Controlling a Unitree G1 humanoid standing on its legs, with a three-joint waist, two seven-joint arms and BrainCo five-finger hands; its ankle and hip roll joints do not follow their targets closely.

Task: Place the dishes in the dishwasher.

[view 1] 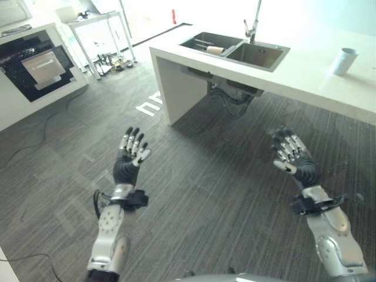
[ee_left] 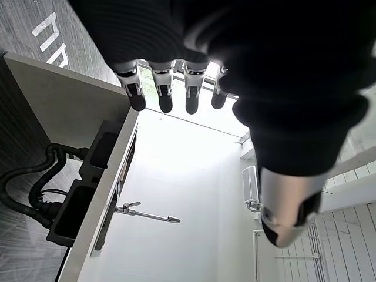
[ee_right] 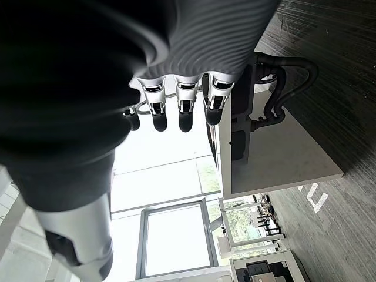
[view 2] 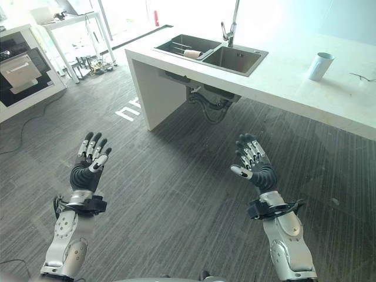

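Both hands are raised over the dark striped floor, short of the white counter. My left hand (view 1: pixel 130 157) is open, fingers straight and pointing forward, holding nothing. My right hand (view 1: pixel 292 154) is open too and empty. A double sink (view 1: pixel 235 50) with a tall tap (view 1: pixel 253 23) is set into the counter (view 1: pixel 305 70); a metal rack and a pale roll-shaped item (view 1: pixel 215 50) lie in its left basin. A white cup (view 1: pixel 343 61) stands on the counter at the right. In the left wrist view my fingers (ee_left: pixel 161 88) are straight; in the right wrist view my fingers (ee_right: pixel 183 106) are straight too.
Pipes (view 1: pixel 232 97) hang under the sink in the counter's open underside. A low white unit with a dark front (view 1: pixel 35 61) stands at the far left. A white table (view 1: pixel 97 26) with shoes beneath it is at the back. A cable (view 1: pixel 41 138) lies on the floor.
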